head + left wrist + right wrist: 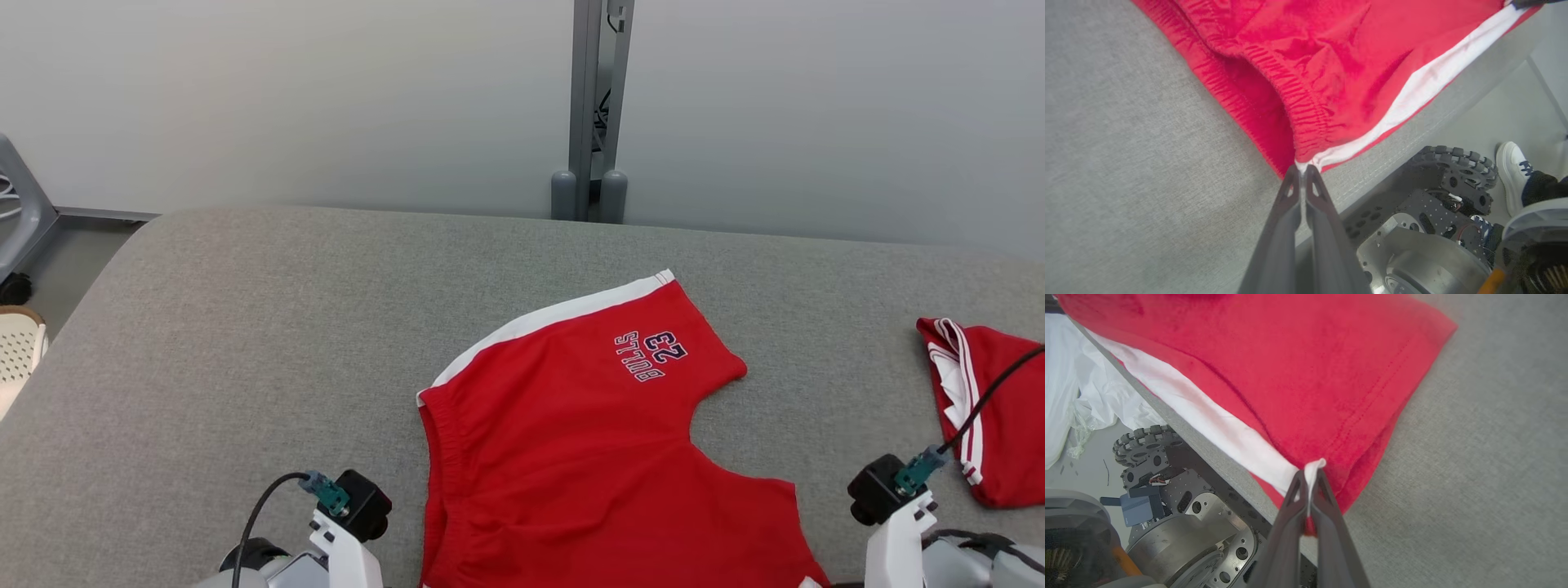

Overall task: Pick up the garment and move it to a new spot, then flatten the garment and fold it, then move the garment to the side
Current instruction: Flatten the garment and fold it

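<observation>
The garment [588, 425] is a pair of red shorts with white side stripes and dark "BULLS 23" lettering, spread on the grey padded table [245, 343], its near side reaching the table's front edge. In the left wrist view my left gripper [1301, 169] is shut on the garment's [1331, 61] waistband corner where the white stripe ends. In the right wrist view my right gripper [1309, 475] is shut on the garment's [1310, 367] leg-hem corner, white cloth pinched between its fingers. In the head view both wrists sit at the bottom edge, either side of the garment.
A second red and white garment [992, 408] lies at the table's right edge. A grey post [596, 106] stands behind the table. My wheeled base [1437, 204] sits below the table's front edge, a person's white shoe [1515, 171] beside it. White plastic sheeting [1069, 375] lies on the floor.
</observation>
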Motion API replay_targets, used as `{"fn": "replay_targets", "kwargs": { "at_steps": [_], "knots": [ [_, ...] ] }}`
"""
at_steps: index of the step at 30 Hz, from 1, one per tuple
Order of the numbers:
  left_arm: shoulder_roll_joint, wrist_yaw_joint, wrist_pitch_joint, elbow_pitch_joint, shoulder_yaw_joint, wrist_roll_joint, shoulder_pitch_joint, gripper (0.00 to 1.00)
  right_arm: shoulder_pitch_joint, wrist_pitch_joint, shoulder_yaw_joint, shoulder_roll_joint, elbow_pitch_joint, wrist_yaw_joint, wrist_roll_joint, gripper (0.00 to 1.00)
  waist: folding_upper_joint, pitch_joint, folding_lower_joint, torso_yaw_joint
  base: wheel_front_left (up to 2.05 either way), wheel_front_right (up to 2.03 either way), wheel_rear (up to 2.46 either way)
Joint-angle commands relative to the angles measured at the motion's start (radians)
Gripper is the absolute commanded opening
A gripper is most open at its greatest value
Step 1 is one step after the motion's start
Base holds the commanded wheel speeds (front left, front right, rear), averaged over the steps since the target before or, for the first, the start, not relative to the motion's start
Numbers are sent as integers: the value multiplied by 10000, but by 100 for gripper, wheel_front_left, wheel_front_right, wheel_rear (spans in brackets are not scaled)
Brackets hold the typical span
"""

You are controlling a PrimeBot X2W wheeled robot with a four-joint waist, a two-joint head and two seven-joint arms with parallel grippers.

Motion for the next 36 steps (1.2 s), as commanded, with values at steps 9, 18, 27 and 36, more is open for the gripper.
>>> {"fn": "replay_targets", "kwargs": {
  "at_steps": [9,18,27,36],
  "knots": [
    [157,9,211,-283,500,-1903,-409,0,-728,-463,-731,-8,175,-2,709,0,-1,172,0,110,0,0,0],
    [-111,9,1178,-322,1496,-4595,-686,0,-1744,-707,-1397,98,507,-2,1076,0,-1,696,0,315,0,0,0],
    [-737,8,2036,187,2972,-7086,-1171,0,-3162,-907,-1705,570,1187,0,915,0,-1,1585,0,595,0,0,0],
    [-1443,6,1951,930,4070,-7671,-1582,0,-4101,-1316,-1901,941,2202,0,1187,0,-1,2379,0,979,0,0,0]
  ]
}}
